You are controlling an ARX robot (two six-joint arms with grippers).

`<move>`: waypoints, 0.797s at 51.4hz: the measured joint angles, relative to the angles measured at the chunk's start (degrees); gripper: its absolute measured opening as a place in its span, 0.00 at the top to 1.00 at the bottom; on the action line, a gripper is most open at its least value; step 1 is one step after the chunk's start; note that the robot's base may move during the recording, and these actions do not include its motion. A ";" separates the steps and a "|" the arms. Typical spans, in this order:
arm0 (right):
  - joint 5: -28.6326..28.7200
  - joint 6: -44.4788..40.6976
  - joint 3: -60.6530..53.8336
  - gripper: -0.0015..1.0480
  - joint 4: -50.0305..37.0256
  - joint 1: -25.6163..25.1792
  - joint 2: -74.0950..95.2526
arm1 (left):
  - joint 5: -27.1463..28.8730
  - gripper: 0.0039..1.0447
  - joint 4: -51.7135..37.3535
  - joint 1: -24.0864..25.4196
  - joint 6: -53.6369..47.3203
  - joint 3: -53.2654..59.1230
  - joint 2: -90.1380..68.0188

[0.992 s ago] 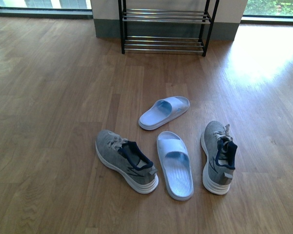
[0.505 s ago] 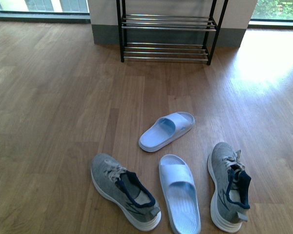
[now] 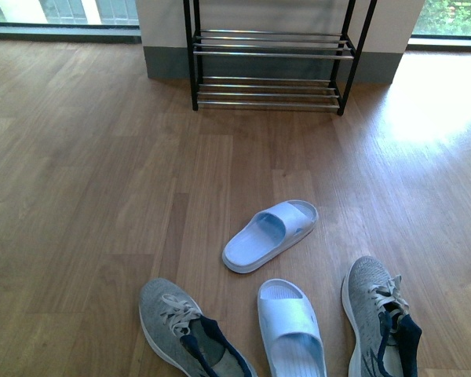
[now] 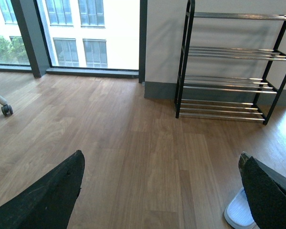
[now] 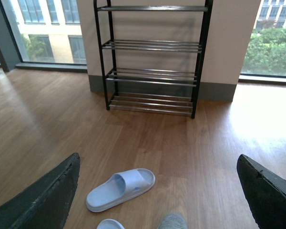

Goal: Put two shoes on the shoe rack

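Grey sneakers (image 3: 182,331) on floor (image 3: 102,173), shoe rack (image 3: 271,53) beyond

Left sneaker (image 3: 177,323), right sneaker (image 3: 377,310) on floor (image 3: 102,196), rack (image 3: 271,53) beyond

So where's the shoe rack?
In the front view the shoe rack stands top centre, at the far end of the wooden floor against the wall, well beyond the angled pale blue slide.

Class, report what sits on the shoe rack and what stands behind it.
The shoe rack has four bare tiers. Behind it: pale wall with grey skirting, hidden only in thin strips by bars.
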State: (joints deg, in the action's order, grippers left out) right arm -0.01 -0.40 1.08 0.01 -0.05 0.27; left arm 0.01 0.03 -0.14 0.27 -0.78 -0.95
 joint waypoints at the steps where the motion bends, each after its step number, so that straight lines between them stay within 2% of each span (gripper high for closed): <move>1: 0.00 0.00 0.00 0.09 0.00 0.00 0.00 | -0.02 0.09 0.00 0.00 0.00 0.00 0.00; 3: -0.02 0.00 0.00 0.09 0.00 0.00 0.00 | 1.25 0.09 2.08 -0.35 1.99 -0.66 -1.01; 5: 0.00 0.00 0.00 0.09 0.00 0.00 0.00 | 2.86 0.09 9.27 -1.46 6.14 -3.52 -4.55; 9: 0.00 -0.02 0.00 0.09 0.00 0.00 0.00 | 2.05 0.09 14.78 -3.43 17.46 -8.04 -16.15; 12: 0.00 0.00 0.00 0.09 0.00 0.00 0.00 | 1.49 0.09 11.85 -5.40 24.39 -10.05 -24.87; 16: -0.02 -0.02 0.00 0.09 0.00 0.00 0.00 | 1.84 0.09 1.77 -9.35 34.10 -14.86 -41.46; 23: 0.00 0.00 0.00 0.09 0.00 0.00 0.00 | 0.94 0.09 -9.35 -14.45 42.03 -23.23 -65.72; 34: -0.02 0.00 0.00 0.09 0.00 0.00 0.00 | -1.18 0.09 -12.96 -17.64 49.18 -31.30 -93.24; 41: -0.02 -0.02 0.00 0.09 0.00 0.00 0.00 | -2.36 0.09 -11.54 -19.12 52.50 -38.77 -108.02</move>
State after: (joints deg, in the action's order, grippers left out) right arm -0.03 -0.43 1.08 0.01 -0.05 0.27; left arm -2.35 -11.51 -19.27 52.77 -39.55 -108.97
